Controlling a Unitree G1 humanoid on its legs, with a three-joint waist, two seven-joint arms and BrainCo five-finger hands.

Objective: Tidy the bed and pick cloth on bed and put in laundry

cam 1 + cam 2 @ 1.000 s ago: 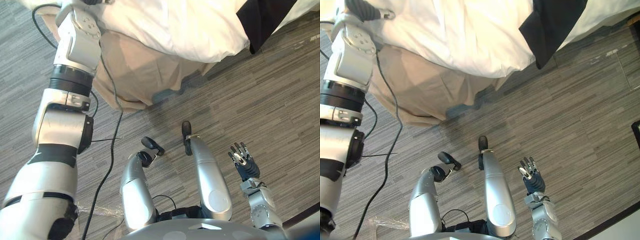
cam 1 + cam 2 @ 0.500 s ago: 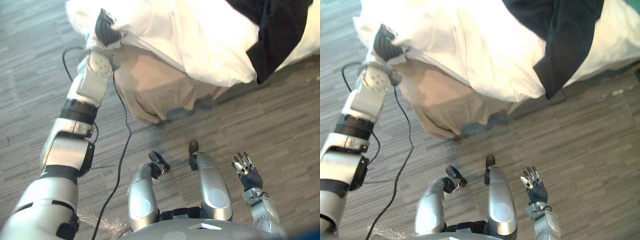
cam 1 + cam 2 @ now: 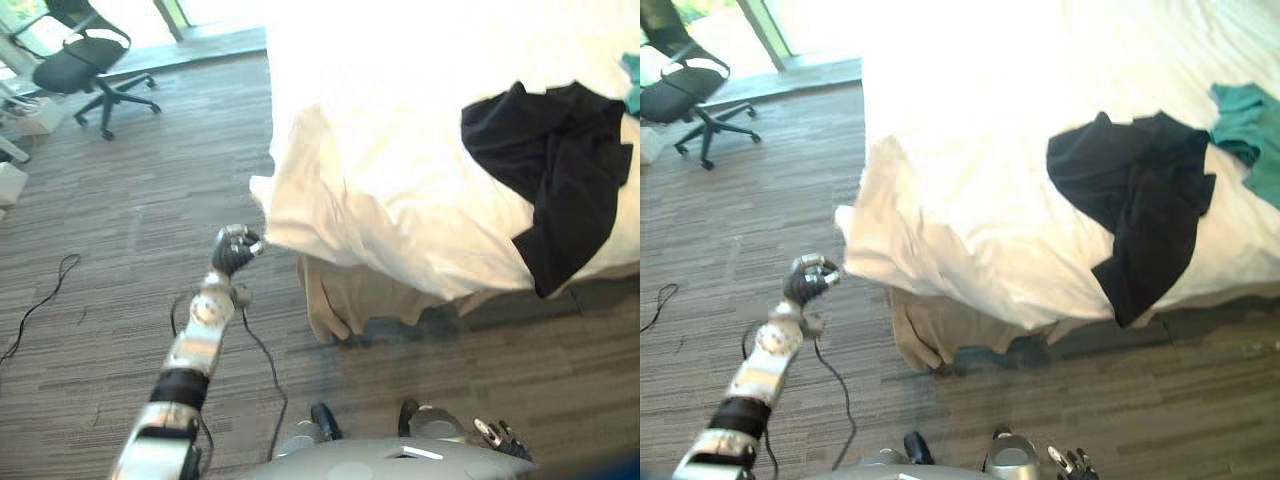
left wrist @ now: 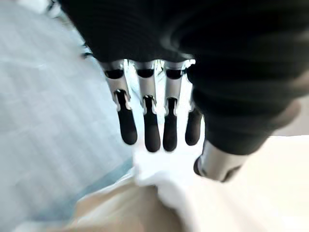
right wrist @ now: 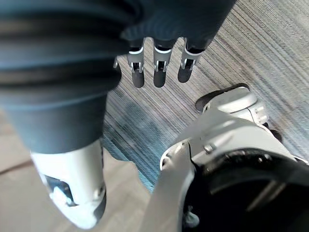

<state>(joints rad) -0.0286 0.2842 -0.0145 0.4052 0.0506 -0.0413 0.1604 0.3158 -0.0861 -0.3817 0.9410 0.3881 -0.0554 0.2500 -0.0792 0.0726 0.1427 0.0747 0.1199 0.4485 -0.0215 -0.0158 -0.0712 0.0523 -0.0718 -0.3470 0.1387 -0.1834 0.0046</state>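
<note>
Our left hand, fingers relaxed and empty, hangs beside the white duvet's overhanging corner; our right hand, fingers straight, over grey plank floor. The crumpled black cloth drapes the duvet's near edge.

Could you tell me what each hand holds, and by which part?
Nothing: the left hand is open beside a corner of the white duvet; the right hand hangs open.

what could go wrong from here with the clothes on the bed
The crumpled black garment hangs over the edge of the white duvet; tugging the duvet might slide it onto the grey floor. The left hand is by the duvet's corner, far from the garment, so it would probably need a long reach.
</note>
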